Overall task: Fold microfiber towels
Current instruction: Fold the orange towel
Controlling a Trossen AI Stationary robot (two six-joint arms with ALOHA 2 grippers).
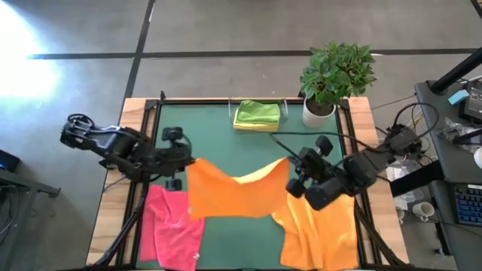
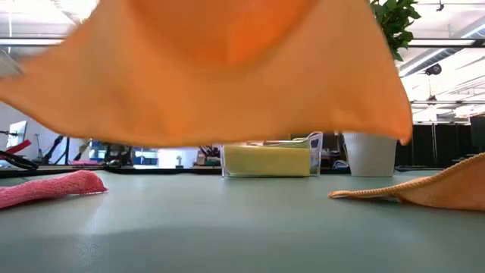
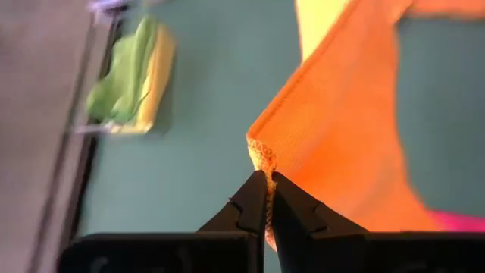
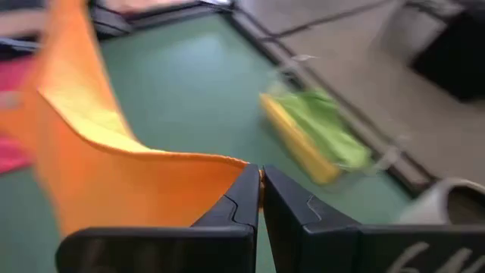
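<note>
Fingers of the left gripper [image 3: 267, 182] and right gripper [image 4: 260, 180] each pinch an opposite corner of the orange towel [image 1: 233, 192], held stretched above the worktop [image 1: 218, 139].

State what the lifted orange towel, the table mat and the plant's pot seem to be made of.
Orange towel: soft, matte, napped cloth, likely microfiber; it sags between the left hand and right hand, and its edge is stitched.
Table mat: smooth green sheet with a faint sheen, perhaps rubber or vinyl.
Pot: plain white, hard-looking, ceramic or plastic.
</note>
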